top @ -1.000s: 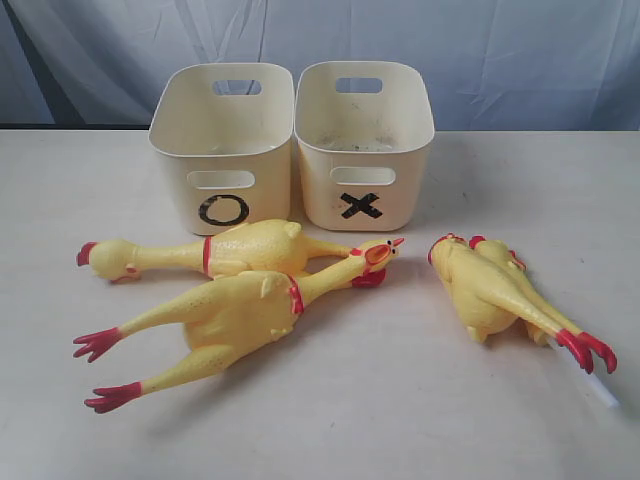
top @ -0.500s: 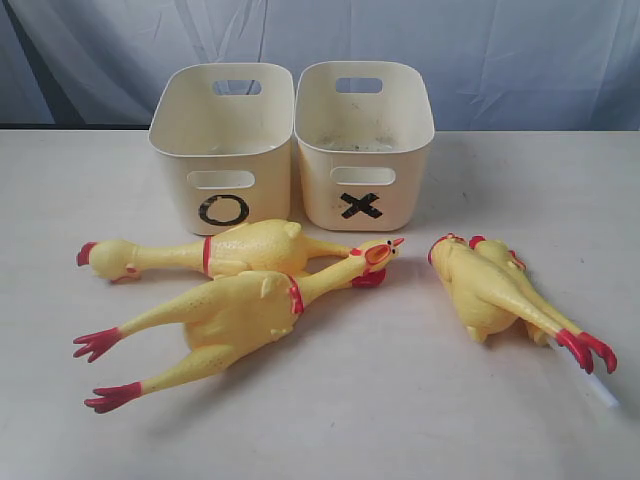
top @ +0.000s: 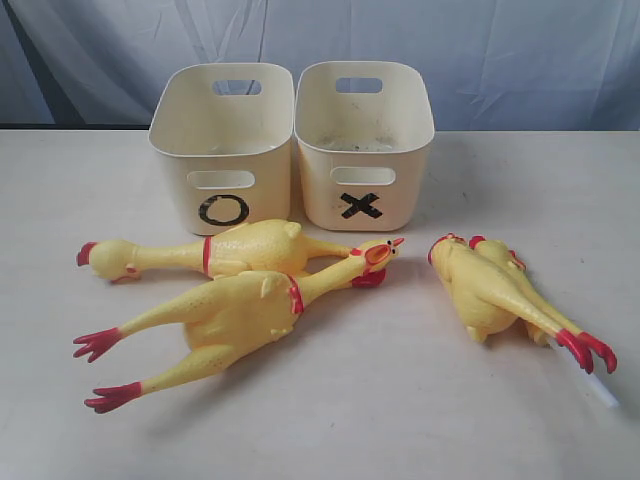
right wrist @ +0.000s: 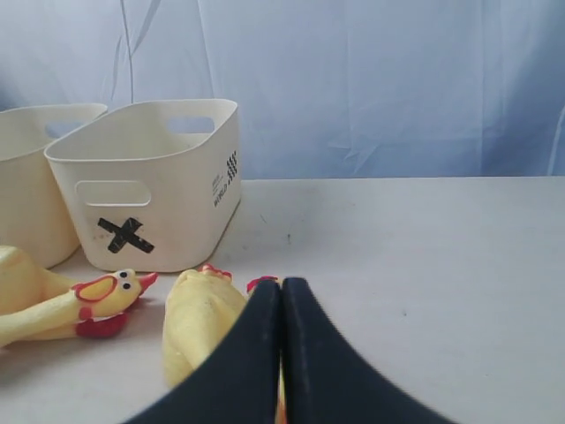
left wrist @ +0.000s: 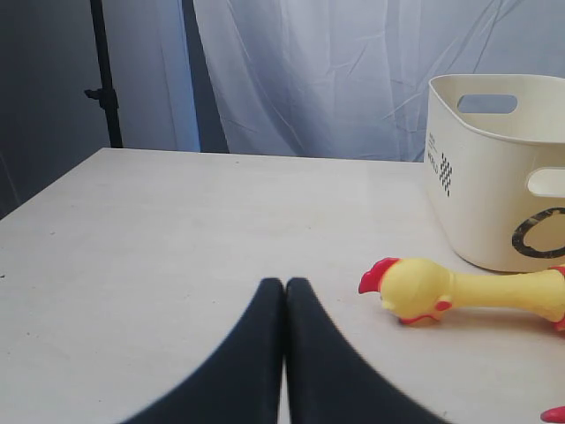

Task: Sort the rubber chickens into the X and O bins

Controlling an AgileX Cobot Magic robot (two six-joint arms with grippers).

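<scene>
Two cream bins stand side by side at the back: the O bin on the left, the X bin on the right. In front of them lie two long rubber chickens, one behind the other, crossing near the X bin. Two shorter chickens lie together at the right. Neither gripper shows in the exterior view. My left gripper is shut and empty, well short of the long chickens. Back from the short chickens my right gripper is shut and empty.
The pale table ends at a back edge behind the bins, with a wrinkled blue-grey curtain beyond. A dark stand pole rises past the table's far corner in the left wrist view.
</scene>
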